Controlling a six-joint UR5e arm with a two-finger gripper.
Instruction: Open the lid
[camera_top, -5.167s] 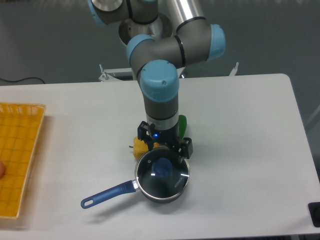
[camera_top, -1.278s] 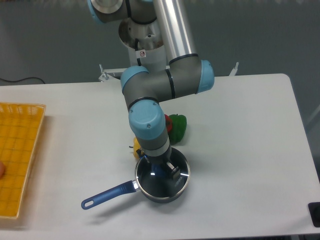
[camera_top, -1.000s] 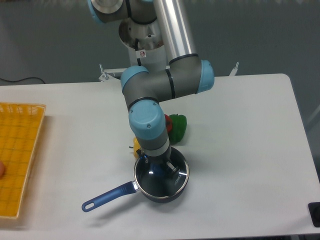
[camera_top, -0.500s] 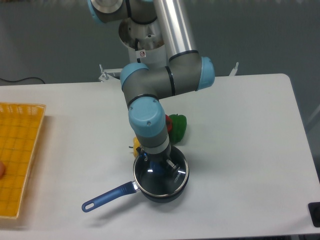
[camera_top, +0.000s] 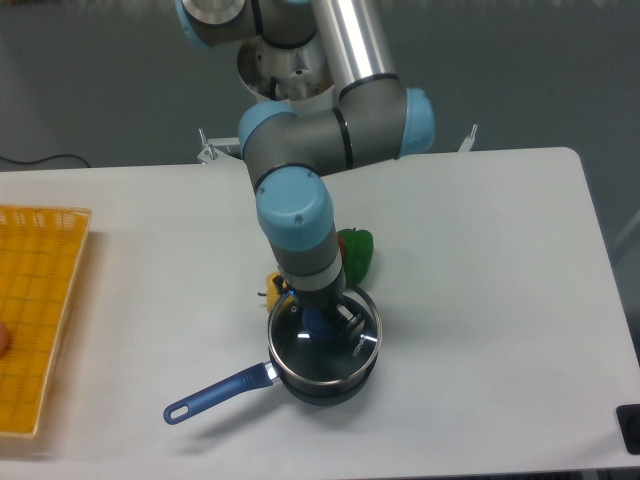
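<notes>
The lid (camera_top: 300, 356), a clear glass disc with a metal rim, hangs a little above the dark saucepan (camera_top: 326, 392), slightly tilted. My gripper (camera_top: 320, 318) comes straight down onto its middle and is shut on the blue centre knob (camera_top: 317, 325). The wrist hides most of the knob. Toward the front left, the saucepan's long blue handle (camera_top: 215, 392) sticks out over the table.
A green pepper (camera_top: 356, 252) and a yellow object (camera_top: 274, 291) lie just behind the pan, partly hidden by the arm. An orange basket (camera_top: 35, 310) sits at the left edge. A black object (camera_top: 630, 428) shows at the front right corner.
The gripper came down from behind the pan, closed on the knob, and has now risen a little with the lid, so the rim stands clear of the pan.
</notes>
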